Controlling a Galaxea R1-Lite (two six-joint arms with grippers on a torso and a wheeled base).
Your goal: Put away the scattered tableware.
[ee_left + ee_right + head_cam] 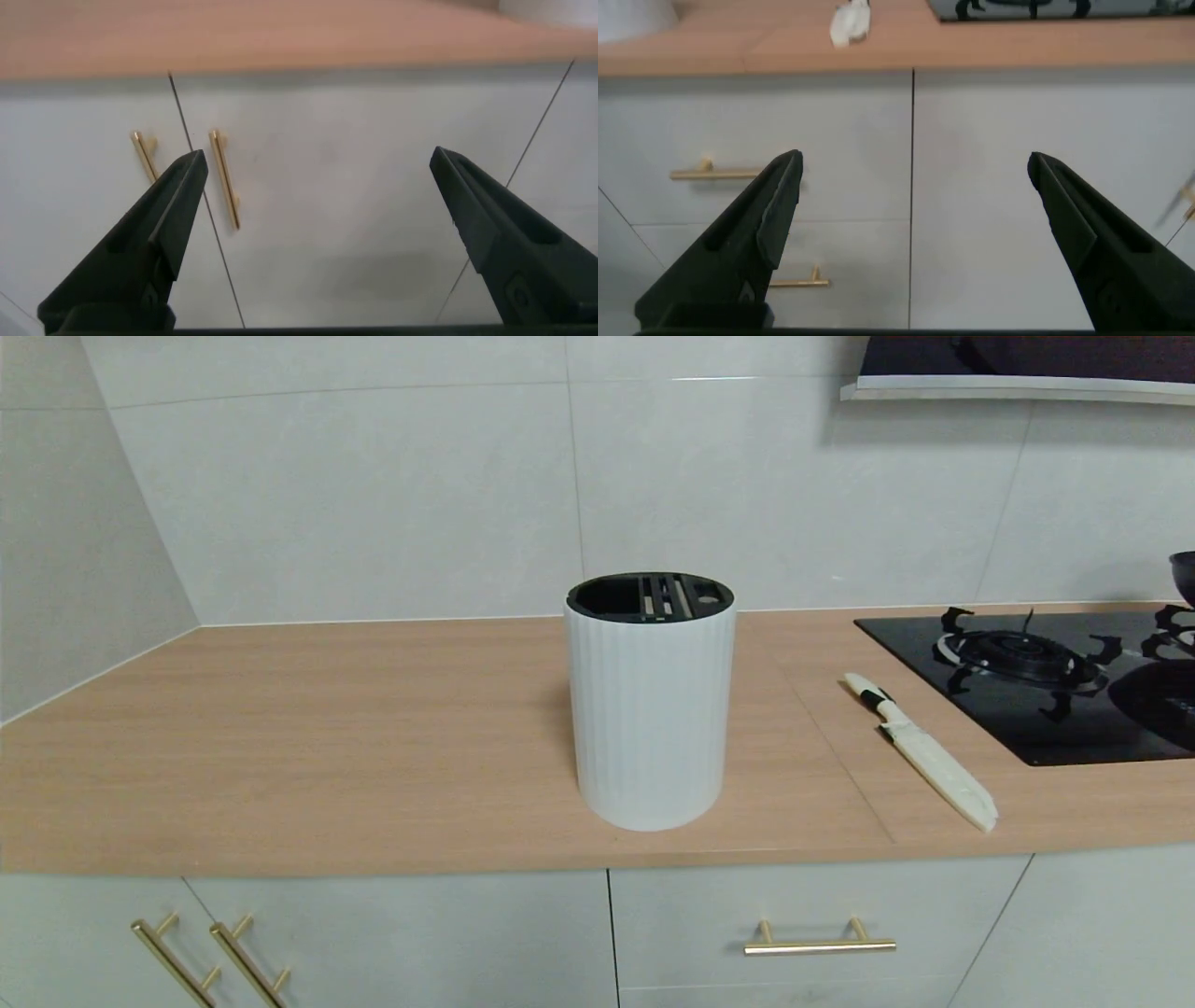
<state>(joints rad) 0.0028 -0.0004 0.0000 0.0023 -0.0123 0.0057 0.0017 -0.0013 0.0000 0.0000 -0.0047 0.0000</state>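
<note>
a home kitchen: wooden countertop (327, 737), gas hob (1027, 672), tiled wall (373, 485), brass-handled cabinets (822, 947).

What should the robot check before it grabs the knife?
1. Knife lies flat on the counter, nothing on it: ok.
2. Holder stands upright, top slots free: ok.
3. Left gripper open: ok.
4. Right gripper open: ok.
5. Grippers at counter height: not ok, both face cupboard doors below.
6. Blade covered: cannot tell.
</note>
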